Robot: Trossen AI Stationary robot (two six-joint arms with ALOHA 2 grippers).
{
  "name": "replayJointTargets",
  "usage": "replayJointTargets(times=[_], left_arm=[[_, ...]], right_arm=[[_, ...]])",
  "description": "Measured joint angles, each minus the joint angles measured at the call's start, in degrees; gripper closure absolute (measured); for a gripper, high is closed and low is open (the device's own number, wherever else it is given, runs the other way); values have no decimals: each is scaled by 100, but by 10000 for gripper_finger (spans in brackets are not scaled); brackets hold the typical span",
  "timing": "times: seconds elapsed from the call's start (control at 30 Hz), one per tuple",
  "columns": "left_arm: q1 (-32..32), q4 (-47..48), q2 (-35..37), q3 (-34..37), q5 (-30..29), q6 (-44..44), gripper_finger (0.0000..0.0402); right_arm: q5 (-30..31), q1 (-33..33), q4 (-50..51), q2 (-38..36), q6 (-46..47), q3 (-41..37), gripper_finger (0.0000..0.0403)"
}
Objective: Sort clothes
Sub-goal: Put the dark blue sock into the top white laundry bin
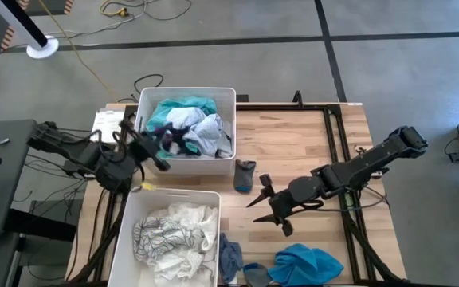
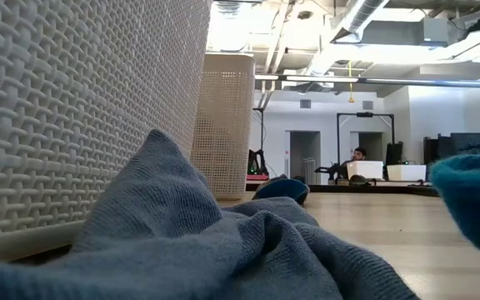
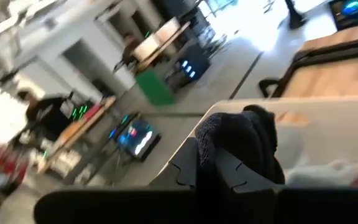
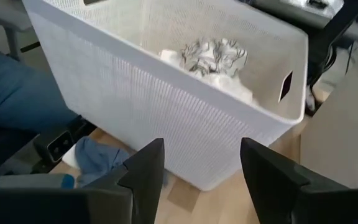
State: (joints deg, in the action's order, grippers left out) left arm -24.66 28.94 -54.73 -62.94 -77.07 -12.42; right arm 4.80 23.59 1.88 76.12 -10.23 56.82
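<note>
My left gripper [image 1: 156, 155] is at the left wall of the far white bin [image 1: 226, 96], shut on a small dark garment [image 3: 244, 140]. That bin holds teal, white and dark clothes [image 1: 188, 127]. The near white bin [image 1: 126, 209] holds white clothes [image 1: 174, 235]. My right gripper [image 1: 268, 209] hovers open over the bare wood to the right of the near bin, holding nothing. A dark sock [image 1: 245, 175], a grey-blue garment [image 1: 229, 257] and a bright blue garment [image 1: 305, 263] lie on the table. My left gripper pinches the dark garment between its two fingers, and a bunched part of the cloth [image 3: 229, 134] stands out past the fingertips. The fingers reach level from the table's left side. The garment is over the far bin, just inside its left wall [image 3: 328, 121].
The two bins fill the table's left half. In the right wrist view the near bin's mesh wall [image 4: 166, 106] stands just ahead of the open fingers, with the grey-blue garment [image 4: 98, 158] at its foot. Free wood lies at the far right [image 1: 293, 135]. A person sits in the room behind [image 2: 358, 158].
</note>
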Motion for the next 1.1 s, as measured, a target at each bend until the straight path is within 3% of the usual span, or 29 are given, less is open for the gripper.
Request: replayJointTargets(times=[0.2,0.43,0.67,0.9,1.1], left_arm=[[491,1738,554,0,126,1434,401],[1113,3598,911,0,1032,3091,401],[1497,5032,909,0,1879,4178,401],[1639,5366,901,97,2991,4406,398],[1639,5205,897,442,3362,4238,397]], right_arm=[[-3,48,230,2,189,0,183],[-14,160,248,4,182,0,184],[-14,166,247,7,180,0,184],[-16,164,240,7,182,0,184],[-18,164,206,7,182,0,184]])
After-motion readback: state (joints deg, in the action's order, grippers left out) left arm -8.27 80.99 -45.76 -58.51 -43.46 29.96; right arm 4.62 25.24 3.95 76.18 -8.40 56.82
